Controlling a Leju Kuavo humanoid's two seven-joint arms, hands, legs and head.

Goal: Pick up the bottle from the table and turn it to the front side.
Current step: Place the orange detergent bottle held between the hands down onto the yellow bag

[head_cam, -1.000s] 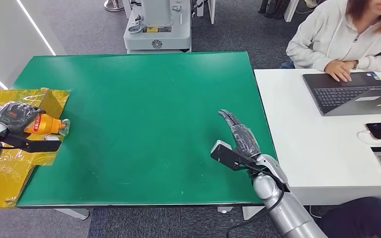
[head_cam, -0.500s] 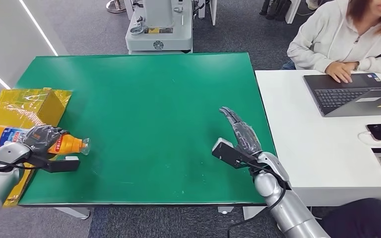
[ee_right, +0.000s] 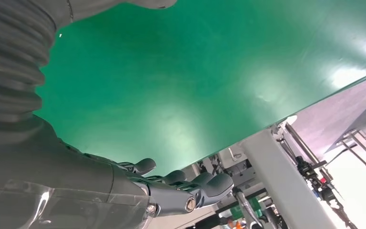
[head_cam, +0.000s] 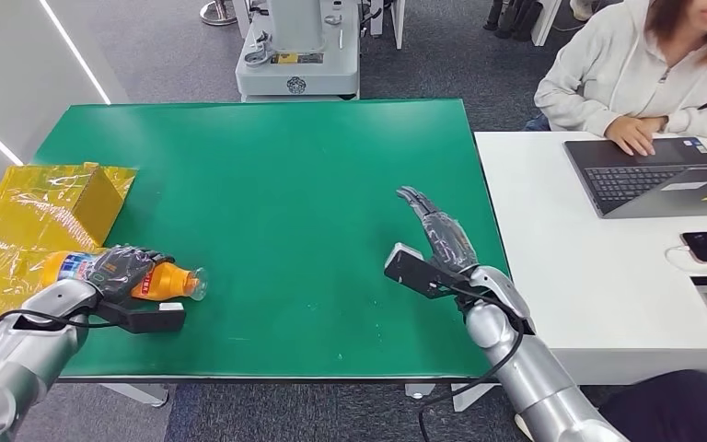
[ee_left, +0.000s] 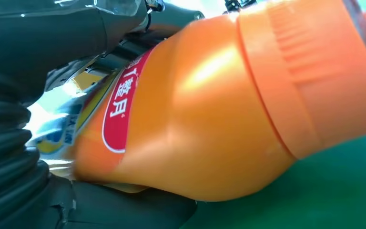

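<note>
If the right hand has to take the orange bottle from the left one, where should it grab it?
Probably the neck end of the bottle, approached from the table's middle: it lies sideways, cap pointing toward the right hand, while the left hand wraps its labelled body.

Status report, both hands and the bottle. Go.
Left hand grips orange bottle, lying sideways, cap toward table centre. Right hand open, fingers spread above green table. Nothing between the hands.
</note>
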